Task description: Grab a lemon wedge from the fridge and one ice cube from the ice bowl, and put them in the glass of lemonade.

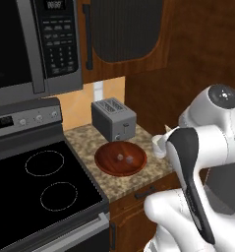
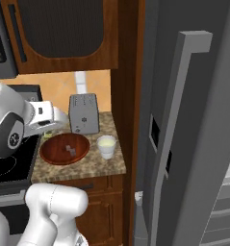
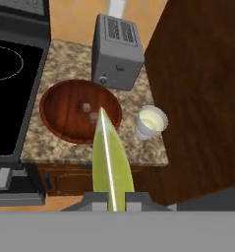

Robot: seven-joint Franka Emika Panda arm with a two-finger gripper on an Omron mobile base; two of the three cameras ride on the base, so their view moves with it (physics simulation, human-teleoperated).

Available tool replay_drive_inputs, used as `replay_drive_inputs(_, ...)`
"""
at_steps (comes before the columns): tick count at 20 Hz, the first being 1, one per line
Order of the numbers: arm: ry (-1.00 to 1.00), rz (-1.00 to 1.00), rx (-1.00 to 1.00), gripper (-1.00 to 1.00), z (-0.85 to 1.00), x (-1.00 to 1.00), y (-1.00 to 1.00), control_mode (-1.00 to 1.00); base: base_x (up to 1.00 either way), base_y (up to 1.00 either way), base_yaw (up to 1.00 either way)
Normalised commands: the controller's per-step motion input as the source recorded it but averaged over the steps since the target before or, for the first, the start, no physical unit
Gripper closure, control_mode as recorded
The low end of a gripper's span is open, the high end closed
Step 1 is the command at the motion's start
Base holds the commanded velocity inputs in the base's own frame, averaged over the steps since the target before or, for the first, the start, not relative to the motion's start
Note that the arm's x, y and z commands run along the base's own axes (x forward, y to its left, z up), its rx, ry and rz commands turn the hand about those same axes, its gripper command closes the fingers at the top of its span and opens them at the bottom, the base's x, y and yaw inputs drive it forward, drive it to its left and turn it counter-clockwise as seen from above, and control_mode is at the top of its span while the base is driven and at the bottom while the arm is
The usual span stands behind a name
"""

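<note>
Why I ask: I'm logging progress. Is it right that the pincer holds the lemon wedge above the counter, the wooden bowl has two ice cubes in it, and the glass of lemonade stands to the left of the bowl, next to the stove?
Not quite. The glass of lemonade stands right of the ice bowl, away from the stove, as the hand view shows. The rest holds: the pincer holds the lemon wedge, and two ice cubes lie in the bowl.

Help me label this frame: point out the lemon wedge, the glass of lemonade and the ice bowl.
lemon wedge [image 3: 110, 162], hand view, middle of its yellow-green face.
glass of lemonade [image 3: 151, 121], hand view, the pale liquid at its top.
ice bowl [image 3: 62, 110], hand view, bare wooden floor left of the cubes.
</note>
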Motion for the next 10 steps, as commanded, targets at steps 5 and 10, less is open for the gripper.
replay_drive_inputs(5, 0.05, 0.23, -0.33, 1.00, -0.01, 0.11, -0.01, -1.00, 0.00, 0.00, 0.00)
replay_drive_inputs(10, -0.01, 0.31, -0.36, 1.00, -0.16, 0.00, -0.32, -1.00, 0.00, 0.00, 0.00)
